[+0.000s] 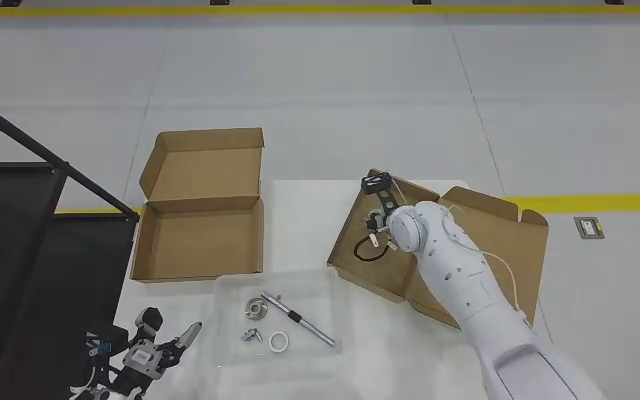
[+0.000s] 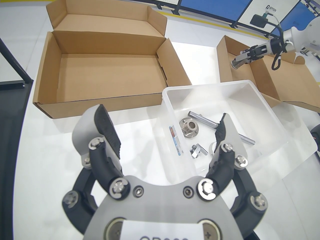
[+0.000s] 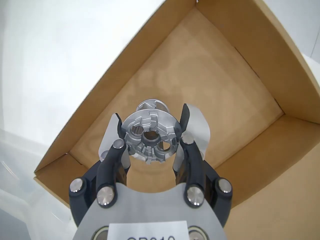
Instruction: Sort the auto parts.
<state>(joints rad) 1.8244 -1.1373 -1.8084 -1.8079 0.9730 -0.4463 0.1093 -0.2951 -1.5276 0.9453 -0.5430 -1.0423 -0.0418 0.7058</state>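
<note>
Two cardboard boxes sit with their lids folded back on your white table (image 1: 300, 210), and a clear plastic tray (image 2: 212, 84) stands between them, nearer the robot. The left box (image 2: 105, 73) has a bare floor.

Your right gripper (image 3: 151, 116) is clamped on a round metal disc (image 3: 150, 138), a cast part with a hub hole and cut-outs, one finger on each side of its rim. It holds the disc over the inside of the right box (image 3: 200, 63); you cannot tell from these views whether the disc touches the cardboard.

Your left gripper (image 2: 162, 114) hangs well above the table at the tray's near left corner, fingers spread wide with nothing between them (the tray wall runs right under the gap).

Four parts lie in the tray:
- A long steel rod (image 2: 205, 121) lies slantwise across the floor.
- A flanged hub (image 2: 190, 126) sits just beside the rod's far end.
- A small bolt-like piece (image 2: 197, 151) lies nearer the robot.
- A pale ring (image 1: 279, 342) lies close to that piece.
</note>
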